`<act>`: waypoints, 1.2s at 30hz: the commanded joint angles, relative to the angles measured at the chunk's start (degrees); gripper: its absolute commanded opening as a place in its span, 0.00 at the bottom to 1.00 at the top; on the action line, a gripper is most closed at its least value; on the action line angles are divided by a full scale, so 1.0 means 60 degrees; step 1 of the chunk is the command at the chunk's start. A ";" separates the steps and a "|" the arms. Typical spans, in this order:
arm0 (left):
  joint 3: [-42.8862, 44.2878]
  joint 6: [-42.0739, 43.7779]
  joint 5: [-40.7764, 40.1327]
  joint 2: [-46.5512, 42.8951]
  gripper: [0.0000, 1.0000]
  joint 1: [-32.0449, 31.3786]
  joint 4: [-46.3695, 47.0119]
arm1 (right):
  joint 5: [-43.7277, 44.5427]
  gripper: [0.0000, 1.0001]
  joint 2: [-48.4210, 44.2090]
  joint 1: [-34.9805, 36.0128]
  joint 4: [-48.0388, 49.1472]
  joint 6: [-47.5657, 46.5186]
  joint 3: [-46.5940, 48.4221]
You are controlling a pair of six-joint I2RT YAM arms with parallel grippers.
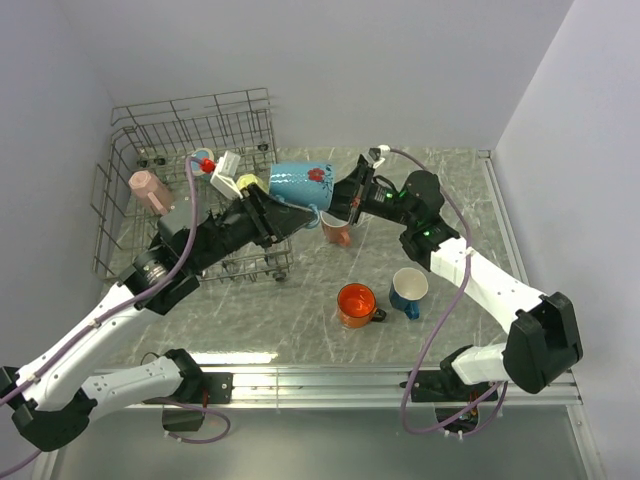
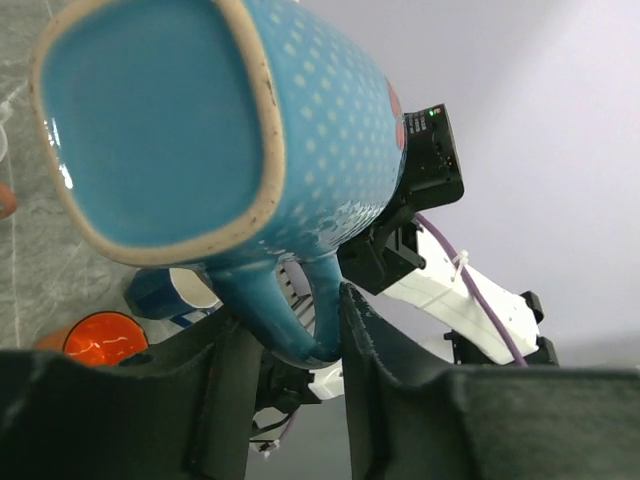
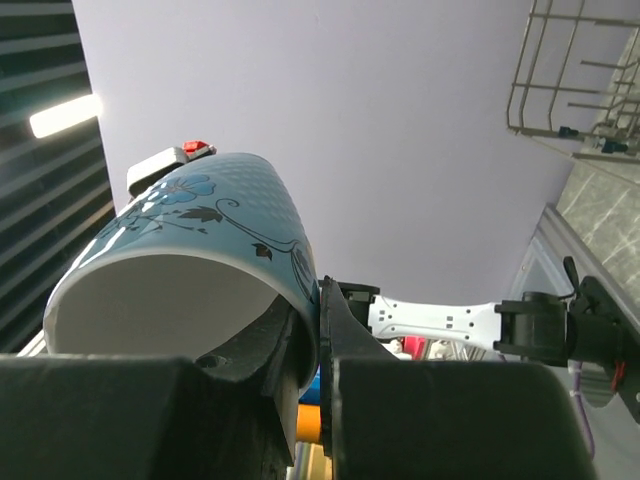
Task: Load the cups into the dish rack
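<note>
The teal flower-print mug (image 1: 300, 183) hangs in the air between my two grippers, to the right of the dish rack (image 1: 190, 108). My left gripper (image 1: 268, 215) is shut on its handle (image 2: 300, 340); the left wrist view shows the mug's base (image 2: 150, 120) from below. My right gripper (image 1: 347, 200) is shut on its rim; the right wrist view shows one finger inside the mug (image 3: 190, 250) and one outside at the gripper (image 3: 318, 300). A pale pink mug (image 1: 150, 190) and a pale yellow mug (image 1: 247, 183) sit in the rack. The light blue mug is partly in view in the rack.
A salmon mug (image 1: 338, 232) stands on the table under the right gripper. A glossy orange mug (image 1: 356, 303) and a dark blue mug (image 1: 409, 291) stand side by side at the front middle. The rack's tall wire side (image 3: 580, 80) shows in the right wrist view.
</note>
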 commanded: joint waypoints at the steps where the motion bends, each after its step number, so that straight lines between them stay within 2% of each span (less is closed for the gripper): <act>1: 0.0748 0.0102 -0.0304 0.0101 0.37 0.0046 0.0819 | -0.0586 0.00 -0.0414 0.0171 0.0355 -0.0562 0.0094; 3: 0.0851 0.0073 -0.0334 0.0247 0.28 0.0061 0.0804 | -0.0615 0.00 -0.0414 0.0200 0.0472 -0.0605 0.0005; 4: 0.0924 0.0029 -0.0450 0.0306 0.06 0.0076 0.0760 | -0.0616 0.00 -0.0428 0.0273 0.0487 -0.0620 -0.0082; 5: 0.1099 0.0043 -0.0553 0.0364 0.00 0.0076 0.0557 | -0.0616 0.00 -0.0443 0.0303 0.0588 -0.0620 -0.0126; 8: 0.1450 0.0190 -0.0773 0.0540 0.00 0.0105 0.0307 | -0.0674 0.00 -0.0472 0.0420 0.0619 -0.0693 -0.0317; 11: 0.2050 0.0438 -0.0891 0.0833 0.00 0.0207 -0.0264 | -0.0776 0.01 -0.0429 0.0391 -0.0022 -0.1059 -0.0215; 12: 0.2212 0.0526 -0.0891 0.0921 0.00 0.0237 -0.0744 | -0.0791 0.17 -0.0443 0.0391 -0.0301 -0.1393 -0.0099; 13: 0.2359 0.0701 -0.1253 0.0965 0.00 0.0266 -0.0981 | -0.0791 0.28 -0.0472 0.0348 -0.0594 -0.1585 -0.0010; 15: 0.2682 0.0849 -0.1651 0.0966 0.00 0.0382 -0.1668 | -0.0733 0.45 -0.0502 0.0260 -0.1692 -0.2300 0.0180; 16: 0.2726 0.0965 -0.1725 0.0936 0.00 0.0456 -0.1860 | -0.0718 0.47 -0.0574 0.0172 -0.2102 -0.2551 0.0384; 17: 0.2755 0.1024 -0.1798 0.0878 0.00 0.0544 -0.1978 | -0.0704 0.48 -0.0590 0.0142 -0.2773 -0.2786 0.0458; 21: 0.2770 0.1215 -0.1945 0.0570 0.00 0.1274 -0.2637 | -0.0981 0.50 -0.0765 -0.0412 -0.2941 -0.2935 0.0167; 25: 0.3808 0.1945 -0.2662 0.1315 0.00 0.1891 -0.4568 | -0.1041 0.51 -0.1248 -0.1102 -0.3904 -0.3636 -0.0317; 26: 0.4231 0.2122 -0.2764 0.1520 0.00 0.2023 -0.5297 | -0.0997 0.51 -0.1336 -0.1234 -0.4604 -0.3899 -0.0317; 29: 0.4747 0.2650 -0.2926 0.2209 0.00 0.2959 -0.6267 | -0.1069 0.50 -0.1571 -0.1673 -0.5384 -0.4574 -0.0390; 31: 0.4923 0.2942 -0.2868 0.2721 0.00 0.4100 -0.6636 | -0.1113 0.50 -0.1760 -0.1820 -0.5635 -0.4853 -0.0478; 33: 0.4953 0.3133 -0.2810 0.3160 0.00 0.5210 -0.6871 | -0.1041 0.50 -0.1907 -0.1923 -0.6045 -0.5130 -0.0478; 36: 0.4719 0.3499 -0.2810 0.3513 0.00 0.6340 -0.6669 | -0.1011 0.49 -0.2215 -0.2025 -0.6558 -0.5483 -0.0493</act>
